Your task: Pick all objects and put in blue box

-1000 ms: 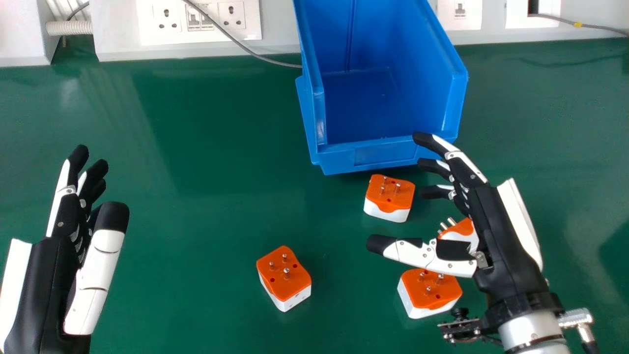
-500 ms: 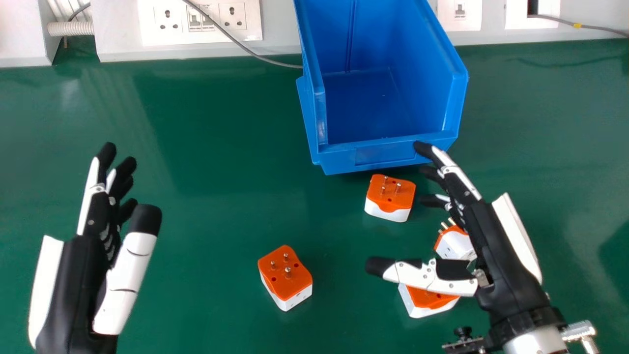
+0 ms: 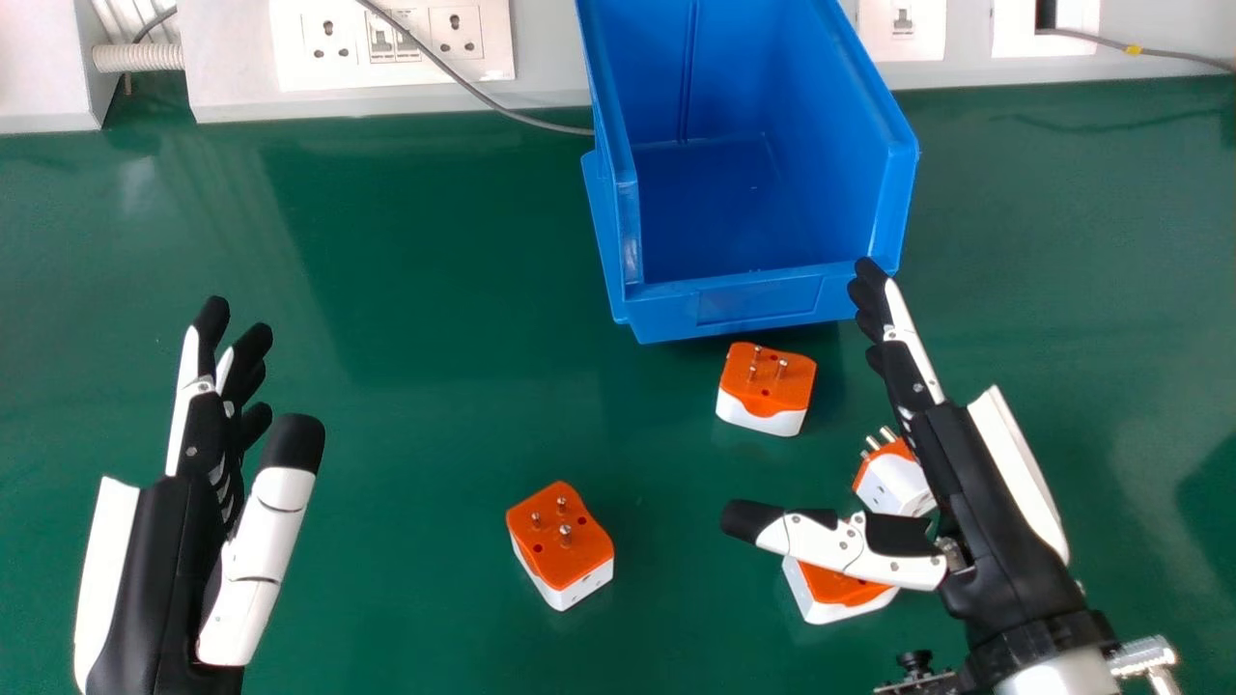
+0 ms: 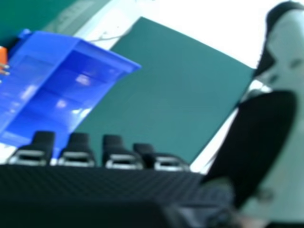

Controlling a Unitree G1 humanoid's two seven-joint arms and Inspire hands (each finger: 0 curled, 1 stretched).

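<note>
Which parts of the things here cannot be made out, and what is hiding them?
- Head view: far end of the blue box, cut off by the top edge.
- Head view: one side of the plug adapter beside the palm, hidden by the right hand.
- Head view: left hand's wrist, cut off by the bottom edge.
- Right hand view: which adapter the orange piece belongs to; the edge cuts it.

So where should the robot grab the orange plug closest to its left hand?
Probably low on the white part, pinching opposite sides from above. The plug is a chunky block with its pins up and space around it, so that grip should miss the pins.
</note>
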